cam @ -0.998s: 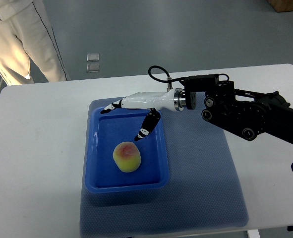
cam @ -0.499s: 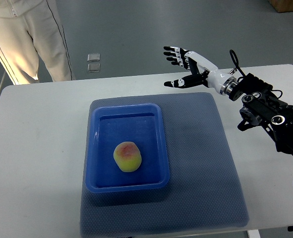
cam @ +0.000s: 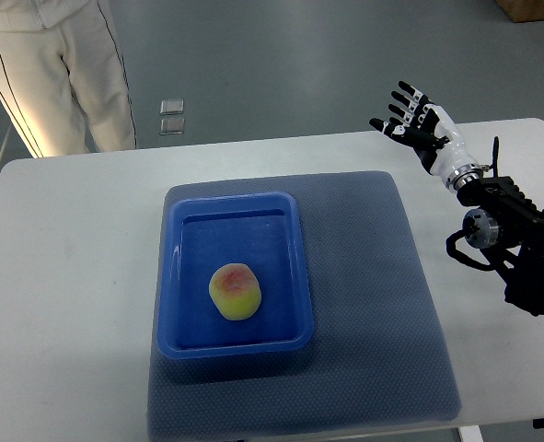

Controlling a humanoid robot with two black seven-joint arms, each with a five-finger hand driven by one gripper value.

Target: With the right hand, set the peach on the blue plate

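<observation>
One peach (cam: 236, 292) is seen lying inside the blue plate (cam: 292, 276) (a shallow rectangular tray), well to the left of the right hand (cam: 416, 123) and nearer the camera than it. The plate rests on a dark mat (cam: 373, 304) spread over the white worktop (cam: 69, 276). A person's legs (cam: 60, 74) are visible beyond the worktop's far left corner, far from the hand. The right hand is held raised above the worktop's far right edge with its fingers spread and nothing in them; the left hand is not seen.

Little is judged left to go wrong, since the peach already sits in the plate. It lies near the middle of the plate, so a knock to the worktop or mat could roll it against the rim. A careless swing of the forearm back over the mat could also shift the plate.

Compared with half a second ago, the hand has been drawn further right and turned more upright, while the peach and plate have stayed put.
</observation>
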